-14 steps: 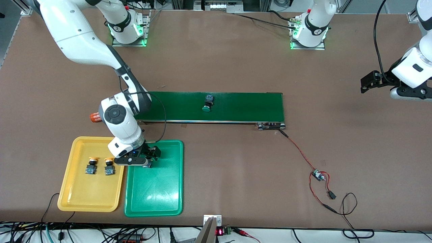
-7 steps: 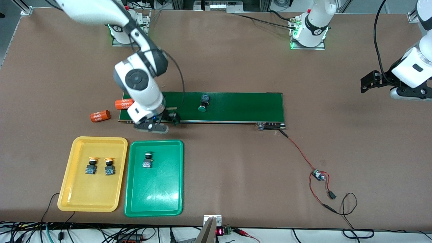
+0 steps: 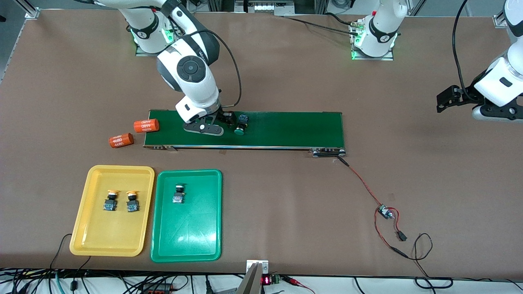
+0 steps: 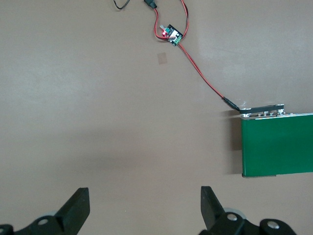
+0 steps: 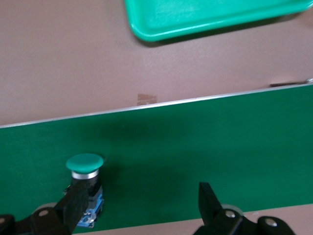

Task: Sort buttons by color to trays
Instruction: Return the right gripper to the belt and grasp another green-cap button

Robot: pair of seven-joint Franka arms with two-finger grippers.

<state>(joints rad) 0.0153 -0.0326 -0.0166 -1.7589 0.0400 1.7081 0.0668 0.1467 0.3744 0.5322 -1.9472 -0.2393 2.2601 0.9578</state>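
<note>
A green button (image 3: 240,125) lies on its side on the dark-green belt (image 3: 286,128). My right gripper (image 3: 228,120) hangs open just above the belt, beside this button. In the right wrist view the green button (image 5: 84,166) is next to one finger (image 5: 77,201), and the gap of the right gripper (image 5: 143,203) holds nothing. Another green button (image 3: 178,193) rests in the green tray (image 3: 188,234). Two yellow buttons (image 3: 110,200) (image 3: 132,201) sit in the yellow tray (image 3: 104,232). My left gripper (image 3: 445,100) waits open over bare table at the left arm's end; the left gripper (image 4: 144,205) holds nothing.
One orange cylinder lies off the belt's end toward the right arm's side, and another sits partly on that end. A red wire runs from the belt's other end to a small controller board (image 3: 384,211) and black cables. The green tray's edge (image 5: 205,22) shows in the right wrist view.
My right gripper rose from the green tray, leaving a green button there, and moved up to the belt beside the other green button. That button drifted along the belt toward the right arm's end.
</note>
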